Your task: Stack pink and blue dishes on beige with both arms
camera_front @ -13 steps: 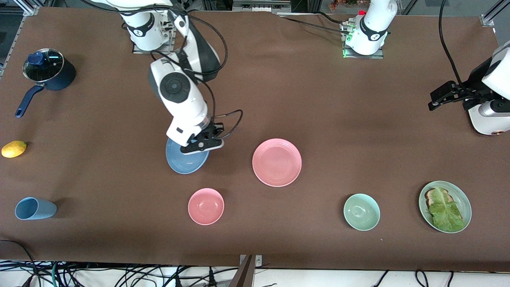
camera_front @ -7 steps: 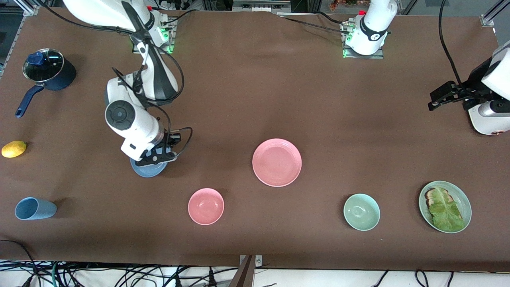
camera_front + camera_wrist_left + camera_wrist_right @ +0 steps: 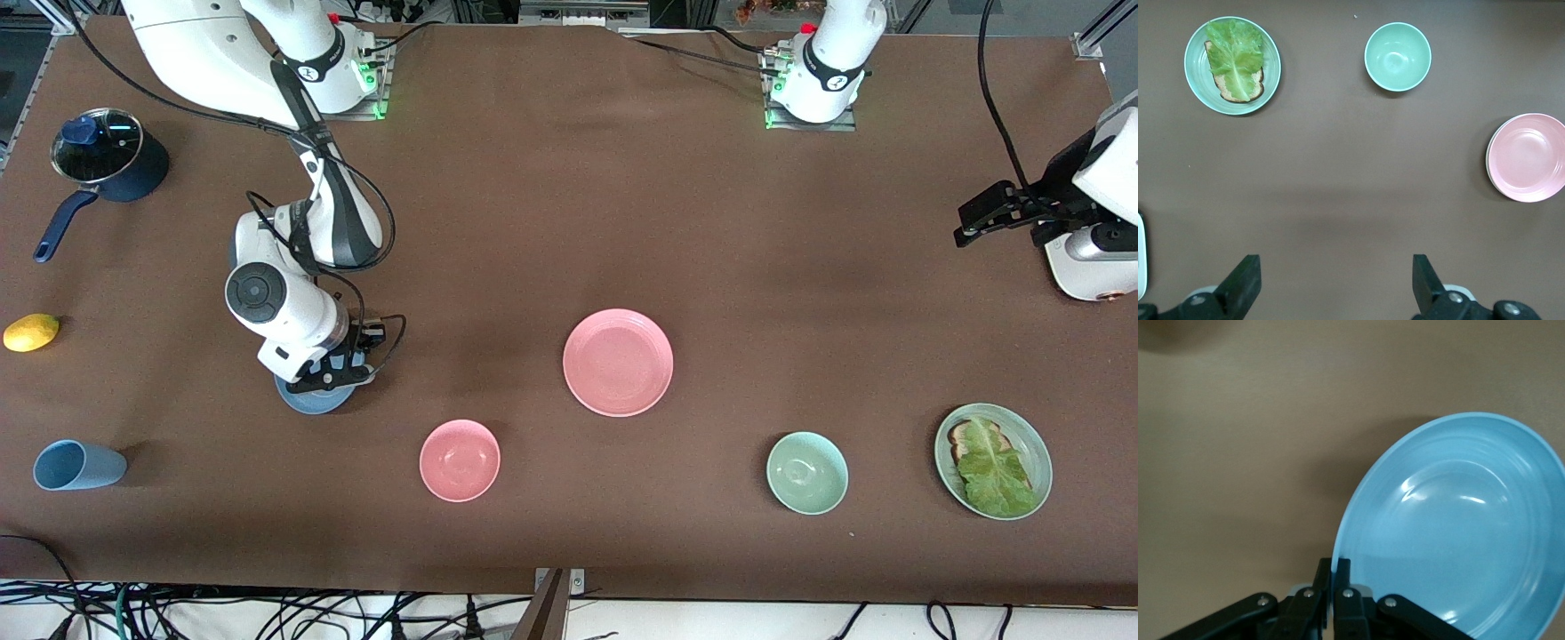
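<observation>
The right tool [image 3: 325, 380] is clamped shut on the rim of the blue plate [image 3: 305, 402] and holds it tilted over the bench [image 3: 551, 204] toward the right arm's end. In the right wrist view the thin rim sits pinched between the jaws, and most of the plate hangs free to one side of the grip.

The pink plate [image 3: 618, 362] lies flat near the middle of the bench, toward the left arm's end from the held plate. In the left wrist view a pale edge [image 3: 1487, 175] peeks from under it; I judge that to be the beige plate, with the pink one already on top.

The carry runs along the bench away from the left arm's end. The right arm is plainly the nearer one. The pink bowl [image 3: 460, 460] sits nearer the front camera than that path, so the lane looks open, though the hanging edge needs height.

The left tool [image 3: 971, 228] waits with jaws apart over the left arm's end of the bench, well apart from the stack.
</observation>
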Available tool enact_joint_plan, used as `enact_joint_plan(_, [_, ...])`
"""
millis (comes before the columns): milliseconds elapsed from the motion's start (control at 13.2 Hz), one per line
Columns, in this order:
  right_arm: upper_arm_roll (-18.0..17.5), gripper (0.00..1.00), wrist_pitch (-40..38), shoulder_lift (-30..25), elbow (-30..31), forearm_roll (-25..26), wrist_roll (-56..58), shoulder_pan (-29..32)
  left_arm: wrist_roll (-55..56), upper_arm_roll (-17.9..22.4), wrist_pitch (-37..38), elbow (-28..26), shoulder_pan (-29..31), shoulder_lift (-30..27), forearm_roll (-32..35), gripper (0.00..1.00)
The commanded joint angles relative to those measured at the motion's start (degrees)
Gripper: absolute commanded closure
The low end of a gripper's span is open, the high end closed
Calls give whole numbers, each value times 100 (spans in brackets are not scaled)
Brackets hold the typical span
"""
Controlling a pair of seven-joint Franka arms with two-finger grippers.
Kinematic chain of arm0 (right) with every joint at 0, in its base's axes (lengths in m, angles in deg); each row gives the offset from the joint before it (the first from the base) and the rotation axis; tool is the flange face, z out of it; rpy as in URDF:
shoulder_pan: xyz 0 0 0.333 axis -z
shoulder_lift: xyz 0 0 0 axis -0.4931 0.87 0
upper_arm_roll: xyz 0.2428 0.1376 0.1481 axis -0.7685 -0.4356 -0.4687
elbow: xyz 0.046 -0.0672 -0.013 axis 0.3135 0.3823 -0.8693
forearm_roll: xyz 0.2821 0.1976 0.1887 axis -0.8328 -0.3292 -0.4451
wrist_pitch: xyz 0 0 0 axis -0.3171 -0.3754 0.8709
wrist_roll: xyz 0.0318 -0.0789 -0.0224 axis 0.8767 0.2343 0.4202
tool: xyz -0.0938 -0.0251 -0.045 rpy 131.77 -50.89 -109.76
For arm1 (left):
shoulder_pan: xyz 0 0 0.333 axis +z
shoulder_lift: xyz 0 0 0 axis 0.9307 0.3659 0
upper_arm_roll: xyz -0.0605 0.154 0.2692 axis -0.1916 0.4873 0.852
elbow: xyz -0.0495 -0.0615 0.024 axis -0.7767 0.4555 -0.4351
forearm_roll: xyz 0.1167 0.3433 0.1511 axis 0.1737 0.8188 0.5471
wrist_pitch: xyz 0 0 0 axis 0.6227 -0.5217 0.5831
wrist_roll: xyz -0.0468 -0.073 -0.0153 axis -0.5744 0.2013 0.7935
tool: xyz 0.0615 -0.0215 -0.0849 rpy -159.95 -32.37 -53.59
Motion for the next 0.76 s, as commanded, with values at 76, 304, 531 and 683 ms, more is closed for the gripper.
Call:
enact_joint_plan(76, [-124, 28, 248, 357, -201, 0, -91, 156, -89, 2, 117, 153, -5, 65, -12, 0])
enact_joint_plan(304, [-116, 0, 222, 192, -359, 44, -30, 174, -89, 2, 117, 153, -5, 65, -12, 0])
enact_joint_plan(531, [-89, 0, -435, -571, -483, 53, -20, 183, -89, 2, 117, 162, -5, 65, -12, 0])
enact_joint_plan(683, [-71, 0, -909, -1038, -483, 62, -29, 192, -89, 2, 117, 162, -5, 65, -4, 0])
